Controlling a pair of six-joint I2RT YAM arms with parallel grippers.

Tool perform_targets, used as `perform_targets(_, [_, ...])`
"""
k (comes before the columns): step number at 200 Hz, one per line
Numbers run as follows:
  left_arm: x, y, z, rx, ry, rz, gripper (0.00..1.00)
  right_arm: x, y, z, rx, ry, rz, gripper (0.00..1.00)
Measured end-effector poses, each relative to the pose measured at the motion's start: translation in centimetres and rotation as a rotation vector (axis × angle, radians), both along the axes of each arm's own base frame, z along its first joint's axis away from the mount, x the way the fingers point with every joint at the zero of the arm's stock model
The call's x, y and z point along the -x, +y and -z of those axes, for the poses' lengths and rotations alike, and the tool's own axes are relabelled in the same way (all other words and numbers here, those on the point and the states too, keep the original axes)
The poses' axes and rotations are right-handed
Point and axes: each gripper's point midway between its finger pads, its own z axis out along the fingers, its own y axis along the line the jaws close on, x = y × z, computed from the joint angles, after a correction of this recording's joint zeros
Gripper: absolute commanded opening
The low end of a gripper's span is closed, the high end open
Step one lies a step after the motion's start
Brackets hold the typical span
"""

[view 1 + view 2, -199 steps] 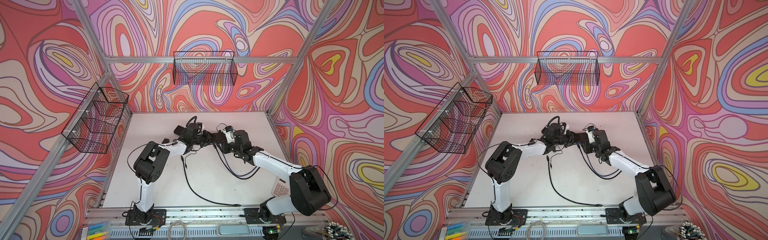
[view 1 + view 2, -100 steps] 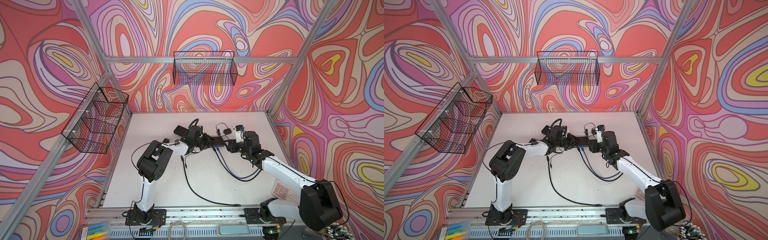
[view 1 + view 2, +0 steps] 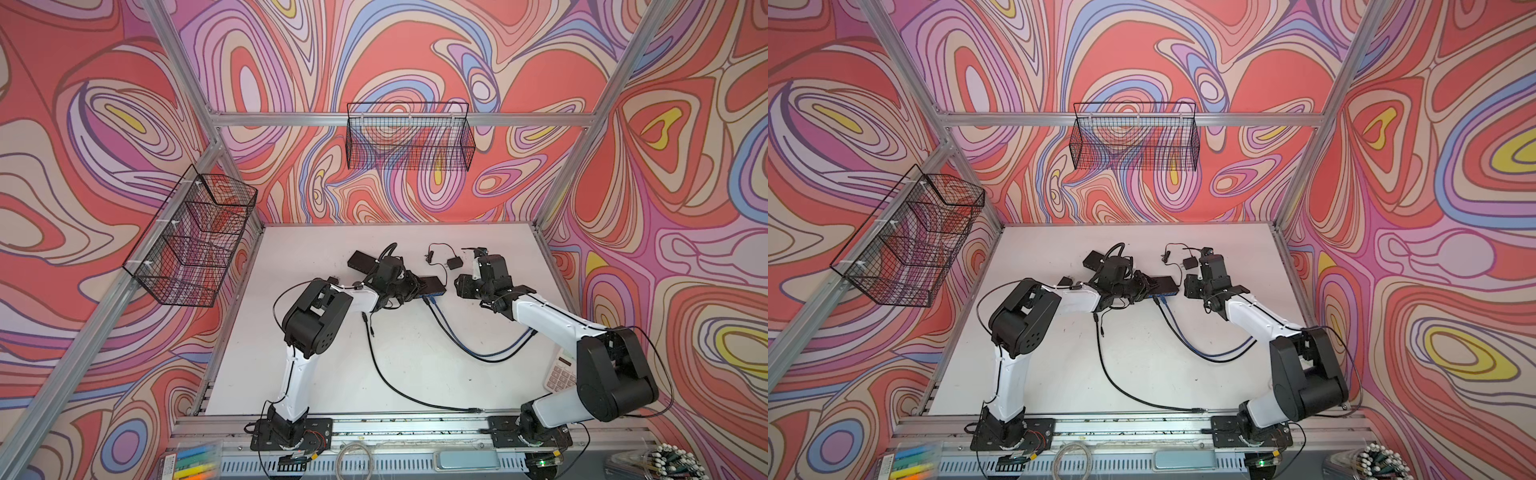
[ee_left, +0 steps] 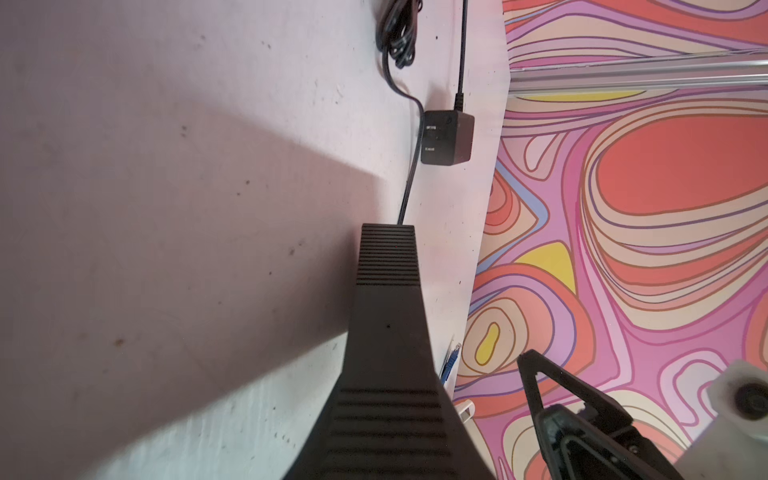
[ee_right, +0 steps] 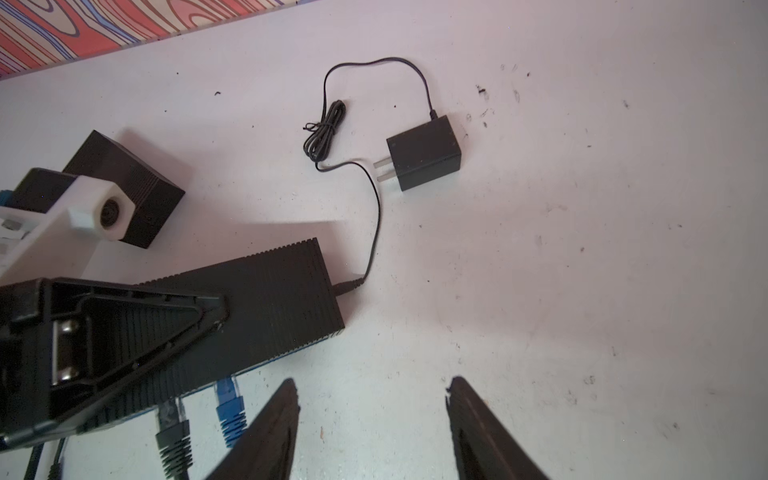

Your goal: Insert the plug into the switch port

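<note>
The black ribbed switch sits near the table's middle, tilted a little. My left gripper is shut on the switch; one of its fingers lies across the top. In the left wrist view the switch hides one of the jaws. The blue plug sits in a port on the front face, beside a black plug. Blue and black cables trail toward the right arm. My right gripper is open and holds nothing, just right of the blue plug.
A black power adapter lies behind the switch, its thin cord plugged into the switch's end. Another black box sits behind the left arm. A loose black cable crosses the front. A calculator is at the right edge.
My right gripper has opened and drawn back to the right, away from the switch. The blue plug stays at the switch's front. The left gripper keeps its hold.
</note>
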Motion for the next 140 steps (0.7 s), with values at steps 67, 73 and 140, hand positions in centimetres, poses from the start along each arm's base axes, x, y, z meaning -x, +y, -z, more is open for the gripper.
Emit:
perform_targets(67, [-1.7, -0.7, 0.8, 0.111, -0.011, -0.073, 0.17, -1.0, -1.3, -0.3, -0.012, 0.005, 0.050, 0.60])
perform_targets(73, [-1.9, -0.7, 0.9, 0.120, -0.015, -0.085, 0.18, -1.0, -1.5, -0.3, -0.017, 0.006, 0.056, 0.60])
perform_targets(140, [-3.0, -2.1, 1.4, 0.168, -0.032, -0.158, 0.40, -1.0, -3.3, 0.0, -0.038, 0.015, 0.090, 0.61])
